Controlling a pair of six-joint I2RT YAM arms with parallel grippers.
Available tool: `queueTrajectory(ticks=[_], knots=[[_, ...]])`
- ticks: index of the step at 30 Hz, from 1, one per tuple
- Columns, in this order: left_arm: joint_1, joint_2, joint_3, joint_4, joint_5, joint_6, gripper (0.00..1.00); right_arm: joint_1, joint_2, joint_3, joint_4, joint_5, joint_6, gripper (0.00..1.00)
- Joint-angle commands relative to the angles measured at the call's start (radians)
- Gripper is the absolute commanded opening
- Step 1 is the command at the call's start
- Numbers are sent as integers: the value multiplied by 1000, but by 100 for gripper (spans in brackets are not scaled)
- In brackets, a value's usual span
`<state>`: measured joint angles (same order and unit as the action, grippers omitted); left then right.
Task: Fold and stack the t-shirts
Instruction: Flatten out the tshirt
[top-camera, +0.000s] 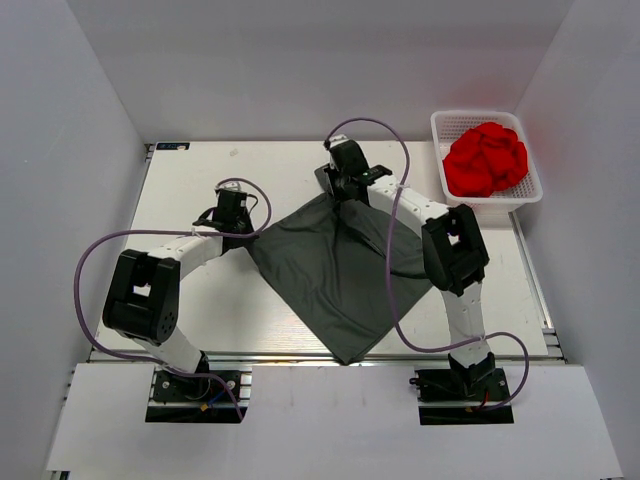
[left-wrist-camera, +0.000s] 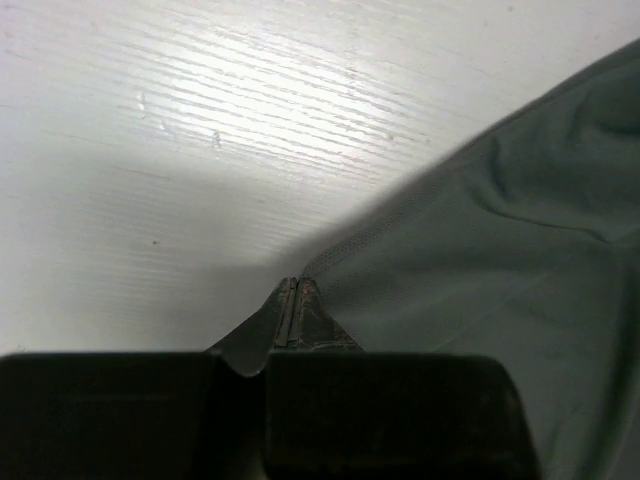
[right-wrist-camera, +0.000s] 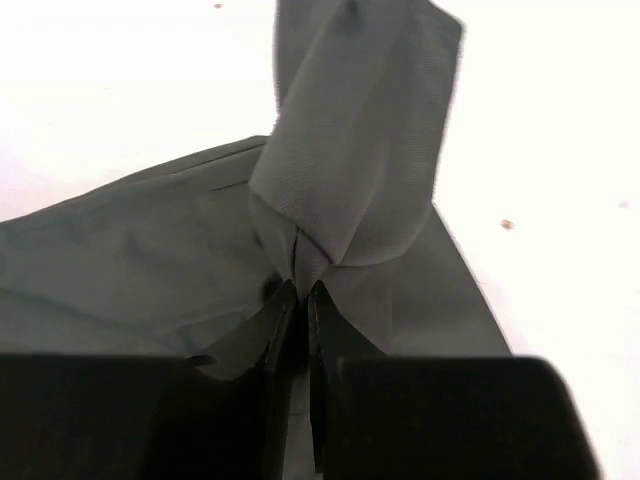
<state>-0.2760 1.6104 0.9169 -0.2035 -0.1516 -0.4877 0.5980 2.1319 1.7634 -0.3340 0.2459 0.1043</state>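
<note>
surface: white table (top-camera: 190, 180), with a fine grain in the left wrist view.
room: plain white walls (top-camera: 60, 150) on three sides.
shirt: dark grey shirt (top-camera: 330, 275) spread flat as a diamond between the two grippers.
left gripper (left-wrist-camera: 295, 292): fingers pressed together on a shirt corner; cloth fans away to its right.
right gripper (right-wrist-camera: 300, 292): fingers nip a raised fold; cloth bunches just ahead of the tips.
basket (top-camera: 445, 118): white, to the right of the right gripper, well apart, holding a red cloth heap (top-camera: 487, 158).
hard to make out: sleeves and collar; what the red heap is.
top view only: basket, the shirt's whole outline.
wrist views only: both pinches up close.
</note>
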Motion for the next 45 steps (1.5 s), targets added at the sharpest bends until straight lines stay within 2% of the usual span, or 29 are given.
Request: queueTrajectory(ticks=[1,2,3,4,11,16,17,21,27,36,37,40,45], knots=[[6,-52,4,-17,-39,-2,0,-9,-15,-19,36,-159,-52,16],[6,-52,4,-17,-39,-2,0,-10,-6,-19,35,-186,-72,18],[6,-52,4,-17,-39,-2,0,-9,-6,-18,35,-206,-75,5],[6,-52,4,-26,-52,-2,0,-13,-3,-22,38,-211,-72,0],[6,-90,51,-100,-170,7,0,-55,-59,-7,36,-45,-35,0],[6,-162,175,-154,-319,40,0,-96,-173,7,36,116,-69,0],[6,-179,191,-154,-341,50,0,-115,-231,4,39,184,-75,0],[6,-282,273,-177,-466,112,0,-153,-357,-13,50,277,-142,0],[6,-489,309,-126,-542,211,0,-185,-599,-84,171,334,-273,0],[6,-724,422,-33,-556,388,0,-190,-946,-134,216,179,-426,0],[6,-739,441,-33,-542,402,0,-191,-995,-142,207,89,-458,0],[6,-791,474,-7,-531,449,0,-193,-1151,-166,184,-35,-518,0],[6,-837,559,-7,-468,489,0,-187,-1287,-130,113,-201,-511,0]])
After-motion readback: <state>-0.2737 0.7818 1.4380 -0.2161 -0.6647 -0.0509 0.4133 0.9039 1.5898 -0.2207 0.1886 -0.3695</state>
